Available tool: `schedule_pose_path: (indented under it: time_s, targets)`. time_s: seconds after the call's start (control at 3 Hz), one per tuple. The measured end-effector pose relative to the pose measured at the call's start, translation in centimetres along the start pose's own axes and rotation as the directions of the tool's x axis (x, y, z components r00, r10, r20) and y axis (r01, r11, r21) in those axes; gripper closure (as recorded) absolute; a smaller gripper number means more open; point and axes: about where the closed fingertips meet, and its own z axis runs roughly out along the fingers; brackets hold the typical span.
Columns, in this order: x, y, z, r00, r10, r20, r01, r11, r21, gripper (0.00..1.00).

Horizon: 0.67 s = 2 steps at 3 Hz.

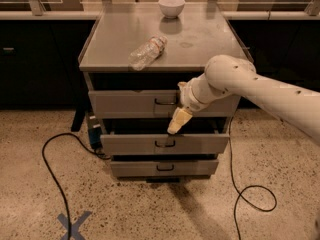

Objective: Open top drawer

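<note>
The top drawer (125,104) is the grey front panel just under the cabinet's top, with a small dark wire handle (165,102) at its centre. A dark gap shows above the panel. My gripper (178,121) hangs on the white arm that comes in from the right. It points down and to the left, just right of and slightly below the top drawer's handle, in front of the gap above the middle drawer (130,144). It holds nothing that I can see.
A clear plastic bottle (146,52) lies on the cabinet top (200,39), and a white bowl (171,6) stands at its back. The bottom drawer (135,168) sits below. Black cables (55,149) run over the floor on both sides. A blue X (73,225) marks the floor.
</note>
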Motion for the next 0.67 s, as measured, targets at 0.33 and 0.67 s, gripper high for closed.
schedule_pose_path:
  time_s: [0.33, 0.67]
  targets:
    - [-0.9, -0.9, 3.4, 1.000, -0.027, -0.001, 0.027, 0.9996, -0.006, 0.00]
    - [-1.8, -1.8, 5.8, 0.999, -0.045, 0.002, 0.045, 0.9990, -0.006, 0.00]
